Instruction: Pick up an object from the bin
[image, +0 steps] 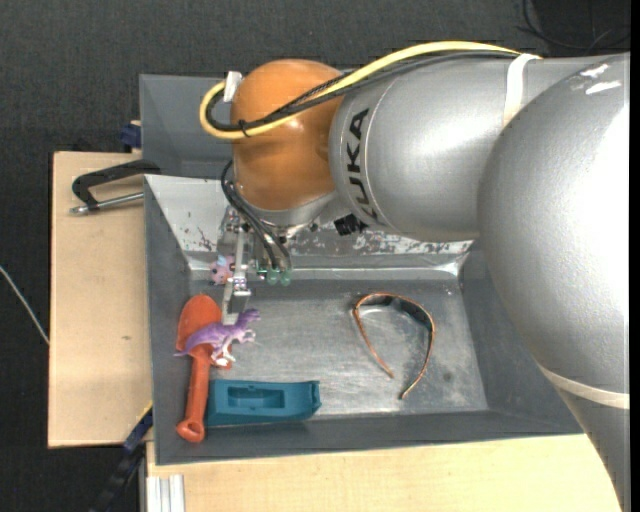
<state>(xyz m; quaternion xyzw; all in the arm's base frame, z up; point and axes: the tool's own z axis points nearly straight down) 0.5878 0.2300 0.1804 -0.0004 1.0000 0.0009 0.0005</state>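
My gripper (238, 290) hangs below the orange cover at the left of the bin, its tip just above a purple toy dinosaur (230, 333). The dinosaur lies partly on an orange spoon (197, 362), whose bowl is at the top and whose handle runs toward the bin's front. A teal flat block (262, 400) lies just below them along the front wall.
A thin brown hairband (400, 340) lies curved in the right half of the bin floor. The big arm covers the bin's back and right side.
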